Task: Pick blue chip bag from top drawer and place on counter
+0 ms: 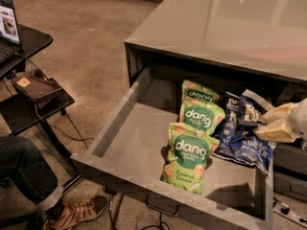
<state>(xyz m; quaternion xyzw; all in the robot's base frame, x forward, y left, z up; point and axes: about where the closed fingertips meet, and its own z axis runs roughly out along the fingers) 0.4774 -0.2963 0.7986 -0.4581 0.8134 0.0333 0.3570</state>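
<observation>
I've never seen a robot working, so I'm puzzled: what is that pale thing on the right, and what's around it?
One camera looks down into an open grey top drawer under a glossy counter. The pale thing is the robot's gripper, its hand, at the drawer's right side, touching a blue chip bag. It already grips the bag. Three green dang bags lie beside that bag. At left are a black side table and a person's shoe.
</observation>
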